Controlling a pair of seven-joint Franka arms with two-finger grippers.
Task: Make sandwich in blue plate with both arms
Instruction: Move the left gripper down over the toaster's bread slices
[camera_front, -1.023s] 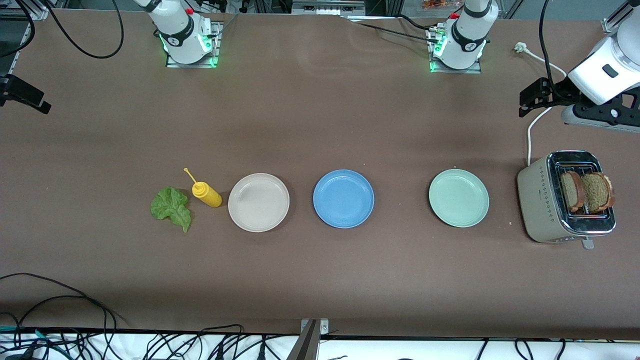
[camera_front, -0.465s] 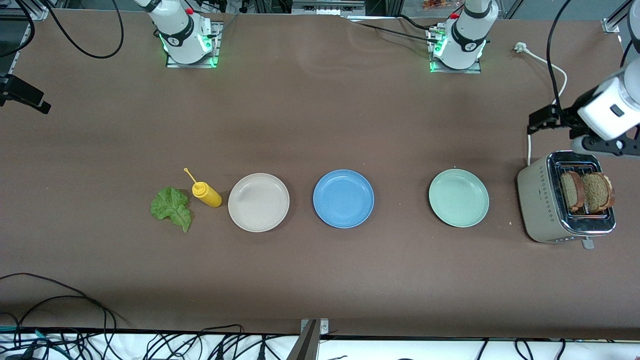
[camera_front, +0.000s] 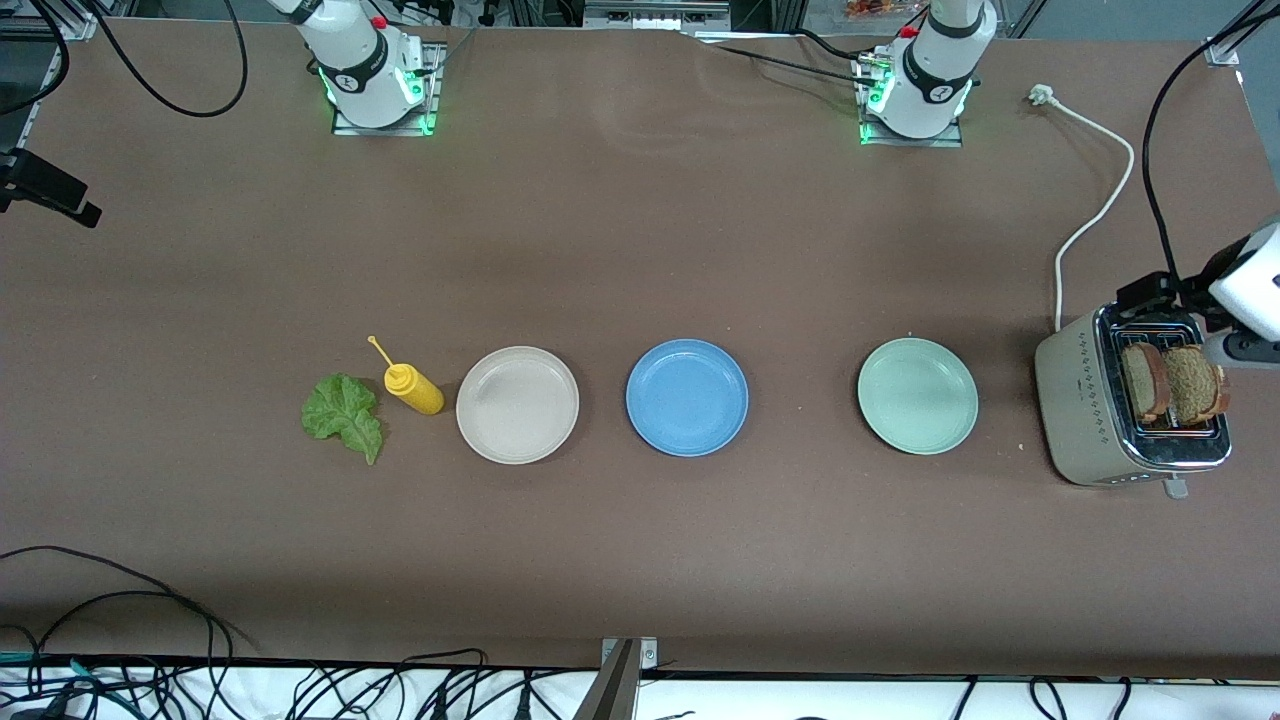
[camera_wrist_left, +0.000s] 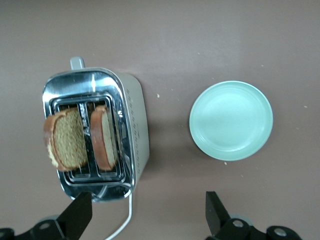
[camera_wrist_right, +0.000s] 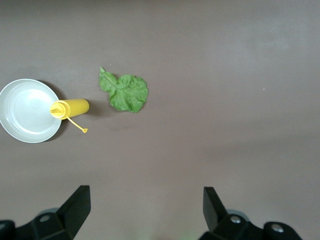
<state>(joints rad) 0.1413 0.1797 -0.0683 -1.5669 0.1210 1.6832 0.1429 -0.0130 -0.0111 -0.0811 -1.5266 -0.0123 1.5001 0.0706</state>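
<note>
Nothing assembled yet: your blue plate (camera_front: 687, 397) sits bare at mid-table. Both bread slices (camera_wrist_left: 80, 138) stand in the toaster (camera_front: 1130, 410) at the left arm's end; the lettuce leaf (camera_front: 343, 415) lies toward the right arm's end. Left gripper (camera_wrist_left: 147, 215) hangs over the toaster, jaws spread, holding nothing. Right gripper (camera_wrist_right: 145, 210) waits high, likewise.
</note>
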